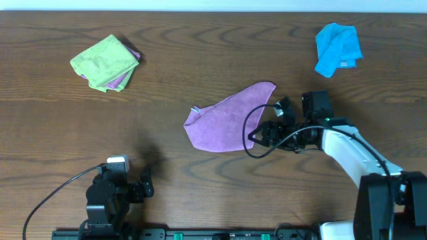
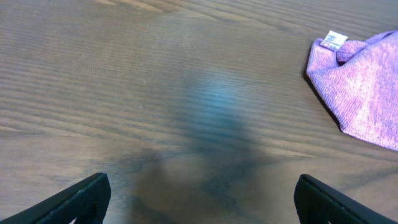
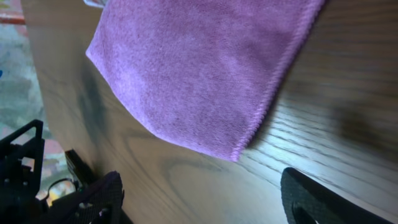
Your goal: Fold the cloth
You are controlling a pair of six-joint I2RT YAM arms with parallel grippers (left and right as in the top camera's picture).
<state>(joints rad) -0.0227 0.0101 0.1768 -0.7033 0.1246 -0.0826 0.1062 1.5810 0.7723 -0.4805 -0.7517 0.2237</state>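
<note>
The purple cloth [image 1: 228,120] lies folded into a rough triangle at the table's middle, with its small white tag [image 1: 195,110] at the left corner. It also shows in the left wrist view [image 2: 364,87] and in the right wrist view [image 3: 199,68]. My right gripper [image 1: 270,127] is open and empty, just off the cloth's right corner, with its fingertips [image 3: 205,199] just over the cloth's edge. My left gripper [image 1: 145,183] is open and empty near the front left edge, far from the cloth; its fingertips [image 2: 202,199] frame bare wood.
A lime-green cloth [image 1: 105,61] with a purple one under it lies at the back left. A bright blue cloth [image 1: 337,48] lies at the back right. The wooden table [image 1: 60,133] fills the view.
</note>
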